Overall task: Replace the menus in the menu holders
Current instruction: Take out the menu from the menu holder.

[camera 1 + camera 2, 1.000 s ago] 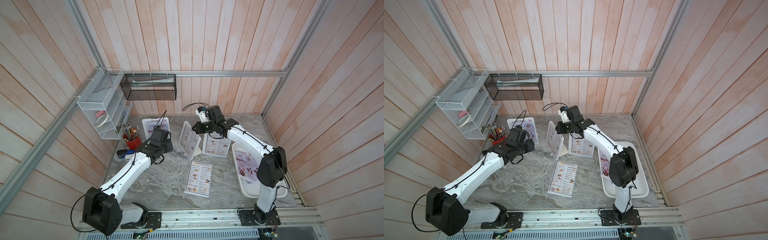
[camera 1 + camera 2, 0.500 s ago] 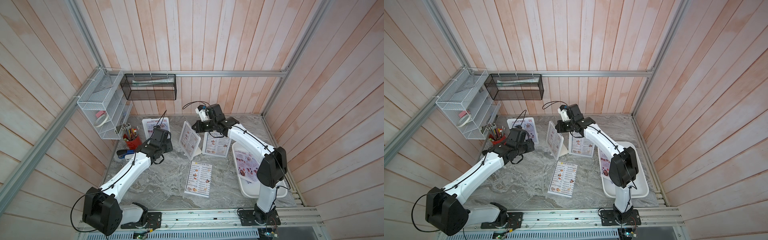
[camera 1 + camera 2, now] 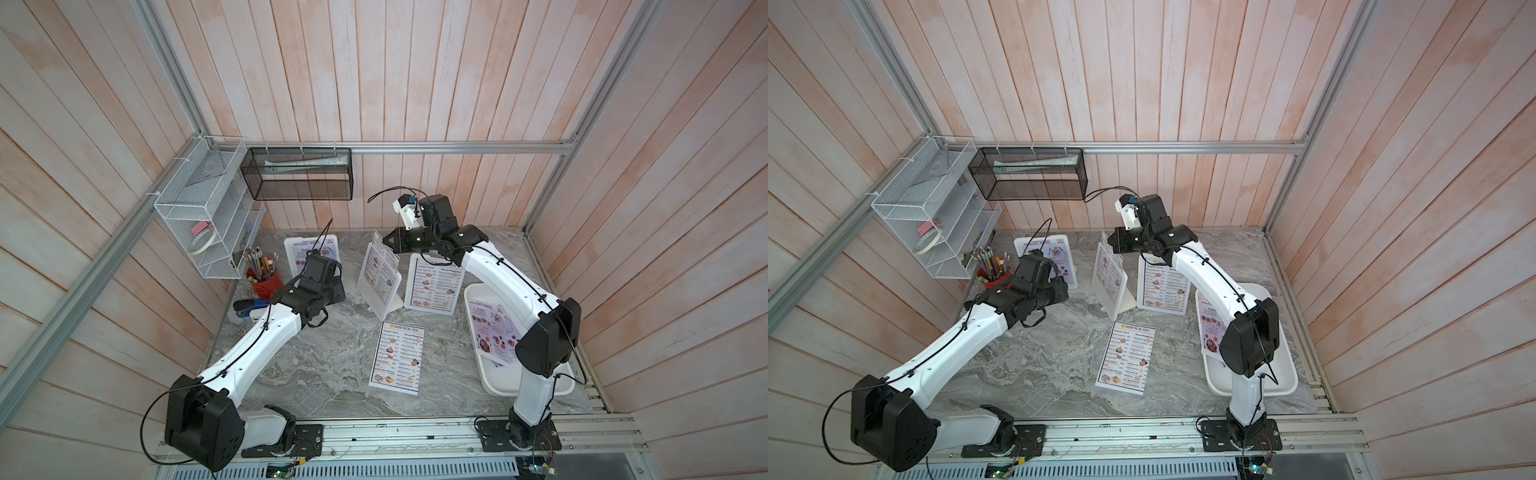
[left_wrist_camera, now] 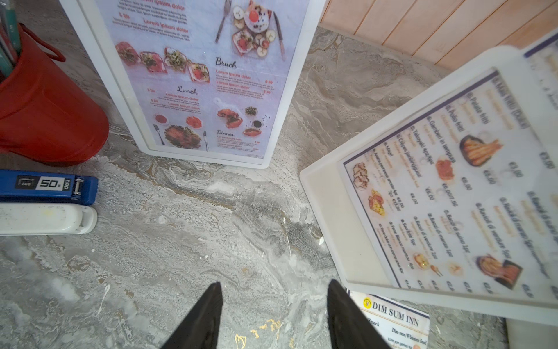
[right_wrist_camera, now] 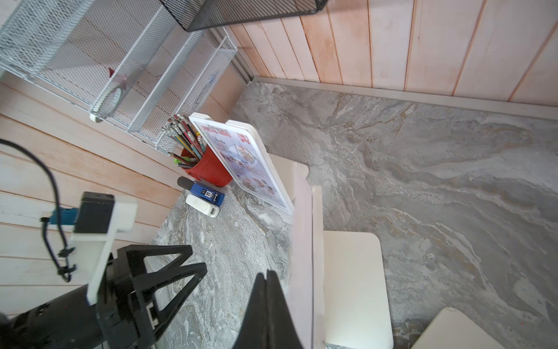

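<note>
Three white menu holders stand at the back of the table. The left one (image 3: 311, 254) holds a lilac special menu (image 4: 199, 81). The right one (image 3: 434, 286) holds a Dim Sum menu. The middle holder (image 3: 374, 301) is turned sideways, and its Dim Sum menu (image 3: 380, 266) sticks partway out of the top. My right gripper (image 5: 267, 273) is shut on that sheet's top edge. My left gripper (image 4: 274, 284) hovers open and empty over bare table between the left and middle holders. Another Dim Sum menu (image 3: 397, 357) lies flat on the table.
A shallow white tray (image 3: 490, 384) at the right holds lilac special menus (image 3: 494, 332), partly hidden by my right arm. A red pencil cup (image 3: 262, 284) and blue stapler (image 3: 249, 308) sit at the left wall. Above them hang a white mesh shelf (image 3: 203, 220) and black basket (image 3: 299, 176).
My right wrist has risen slightly and the middle holder's menu has come a little further up with it. The left arm has not moved.
</note>
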{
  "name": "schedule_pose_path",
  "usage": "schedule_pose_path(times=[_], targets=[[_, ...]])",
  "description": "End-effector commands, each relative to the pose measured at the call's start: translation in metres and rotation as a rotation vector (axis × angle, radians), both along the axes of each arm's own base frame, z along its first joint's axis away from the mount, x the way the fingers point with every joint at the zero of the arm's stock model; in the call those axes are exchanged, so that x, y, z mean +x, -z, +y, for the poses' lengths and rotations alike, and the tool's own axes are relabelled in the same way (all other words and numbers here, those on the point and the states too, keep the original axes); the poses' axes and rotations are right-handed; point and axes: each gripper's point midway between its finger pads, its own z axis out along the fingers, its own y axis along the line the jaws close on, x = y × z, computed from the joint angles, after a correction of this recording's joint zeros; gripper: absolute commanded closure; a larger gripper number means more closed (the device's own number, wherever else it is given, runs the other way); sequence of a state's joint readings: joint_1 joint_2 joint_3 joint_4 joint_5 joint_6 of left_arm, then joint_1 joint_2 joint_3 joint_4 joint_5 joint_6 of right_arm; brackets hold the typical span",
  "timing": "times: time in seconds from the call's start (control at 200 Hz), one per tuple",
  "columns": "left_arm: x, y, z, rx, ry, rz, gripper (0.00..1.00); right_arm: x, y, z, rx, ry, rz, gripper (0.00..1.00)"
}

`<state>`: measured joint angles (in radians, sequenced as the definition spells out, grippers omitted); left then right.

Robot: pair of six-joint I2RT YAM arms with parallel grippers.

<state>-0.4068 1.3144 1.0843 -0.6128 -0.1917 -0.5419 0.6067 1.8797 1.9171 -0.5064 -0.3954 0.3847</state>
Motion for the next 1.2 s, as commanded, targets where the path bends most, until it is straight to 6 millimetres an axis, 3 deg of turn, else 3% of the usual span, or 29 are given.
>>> schedule_pose_path(times=[0.0, 0.15, 0.215, 0.235, 0.315, 0.375, 0.6, 0.685, 0.765, 0.945, 1.065, 1.195], targets=[[0.002, -0.016, 0.002, 0.003, 0.002, -0.038, 0.42, -0.011, -0.029, -0.003, 0.037, -0.034, -0.036, 1.00], [0.001, -0.018, 0.004, 0.008, -0.003, -0.042, 0.42, -0.019, -0.058, -0.004, 0.083, -0.051, -0.076, 1.00], [0.002, -0.019, 0.004, 0.007, -0.004, -0.043, 0.41, -0.014, -0.060, -0.010, 0.063, -0.015, -0.085, 1.00], [0.002, -0.019, 0.004, 0.006, -0.005, -0.046, 0.42, -0.011, -0.057, -0.013, 0.047, -0.002, -0.083, 1.00], [0.003, -0.021, 0.004, 0.002, -0.003, -0.049, 0.41, 0.000, -0.036, -0.024, -0.029, 0.046, -0.056, 0.73], [0.003, -0.022, 0.003, 0.000, -0.002, -0.051, 0.42, 0.005, -0.018, -0.030, -0.084, 0.067, -0.042, 0.63], [0.001, -0.025, 0.004, 0.001, 0.000, -0.055, 0.42, 0.011, 0.030, -0.031, -0.180, 0.055, 0.018, 0.58], [0.001, -0.028, 0.004, 0.002, -0.001, -0.060, 0.42, 0.012, 0.046, -0.029, -0.194, 0.044, 0.044, 0.59], [0.001, -0.029, 0.005, 0.005, -0.002, -0.062, 0.42, 0.009, 0.053, -0.025, -0.186, 0.022, 0.063, 0.66], [0.001, -0.029, 0.006, 0.009, -0.003, -0.062, 0.41, 0.003, 0.054, -0.018, -0.175, -0.003, 0.066, 0.99], [0.002, -0.028, 0.005, 0.008, -0.001, -0.061, 0.41, 0.005, 0.038, -0.021, -0.162, 0.020, 0.035, 1.00], [0.004, -0.031, 0.004, 0.009, 0.001, -0.064, 0.41, 0.006, 0.004, -0.022, -0.135, 0.032, -0.021, 1.00]])
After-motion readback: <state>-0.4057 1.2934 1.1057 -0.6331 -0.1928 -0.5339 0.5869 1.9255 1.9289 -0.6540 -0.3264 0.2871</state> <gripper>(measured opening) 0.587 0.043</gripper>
